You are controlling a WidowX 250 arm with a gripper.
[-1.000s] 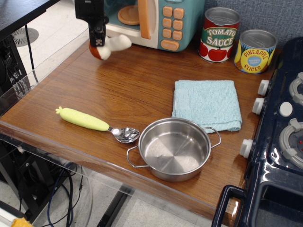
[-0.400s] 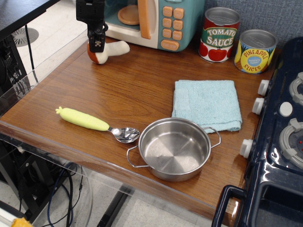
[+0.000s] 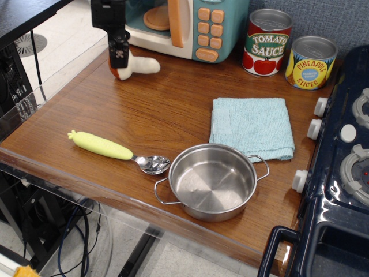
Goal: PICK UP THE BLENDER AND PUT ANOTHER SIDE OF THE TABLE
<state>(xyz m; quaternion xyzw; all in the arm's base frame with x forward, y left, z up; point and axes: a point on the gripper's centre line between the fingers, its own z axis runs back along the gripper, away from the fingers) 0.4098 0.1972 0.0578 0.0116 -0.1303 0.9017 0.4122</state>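
The blender (image 3: 138,66) is a small mushroom toy with a white stem and an orange-brown cap. It lies on its side at the far left corner of the wood table (image 3: 155,109), stem pointing right. My gripper (image 3: 119,56) hangs straight over its cap and hides part of it. The fingers are seen edge-on, so I cannot tell whether they still pinch the cap.
A toy microwave (image 3: 184,26) stands right behind the blender. A yellow-handled spoon (image 3: 109,148) and a steel pot (image 3: 212,181) lie near the front edge. A blue cloth (image 3: 252,126), two cans (image 3: 268,41) and a dark blue toy stove (image 3: 346,161) are at the right.
The gripper has lowered the blender from a little above the table down onto it. The stem has dropped and now rests on the wood.
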